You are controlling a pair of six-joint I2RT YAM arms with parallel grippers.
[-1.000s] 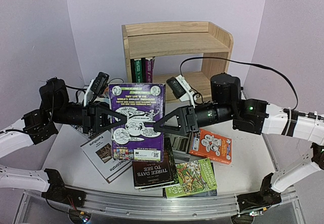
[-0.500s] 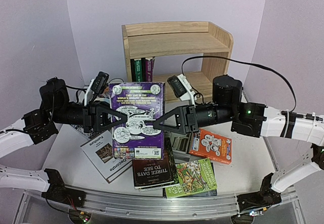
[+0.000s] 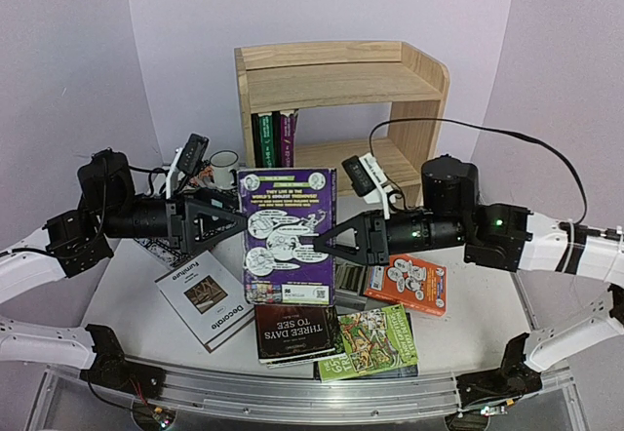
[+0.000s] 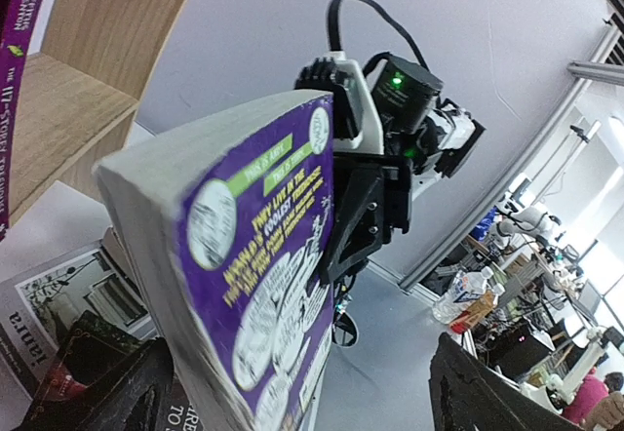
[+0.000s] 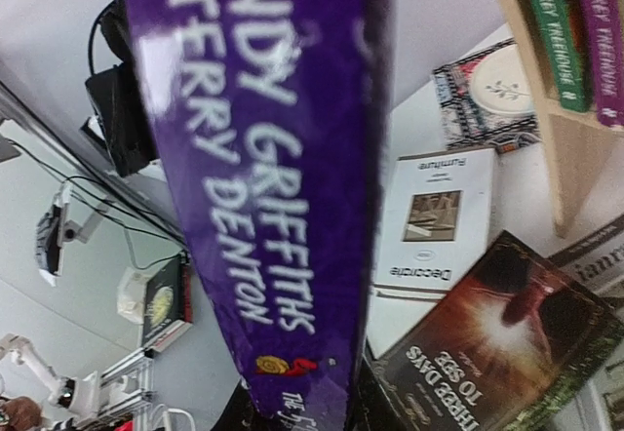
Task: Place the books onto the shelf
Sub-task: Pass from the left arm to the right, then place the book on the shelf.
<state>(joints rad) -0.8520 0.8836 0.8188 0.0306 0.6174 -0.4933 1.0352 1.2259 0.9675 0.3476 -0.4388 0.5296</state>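
on purple book (image 5: pixel 263 158) spine: "andy griffiths terry denton".

You see purple book (image 3: pixel 288 236): white cartoon panels, green banner, white spine lettering. Pale pine shelf (image 3: pixel 341 70); green spine (image 3: pixel 263 137) and magenta spine (image 3: pixel 289 134) inside. On white table (image 3: pixel 127 285): orange book (image 3: pixel 408 283), green illustrated book (image 3: pixel 370 341), dark brown book (image 3: pixel 297 333), white book (image 3: pixel 203 299).
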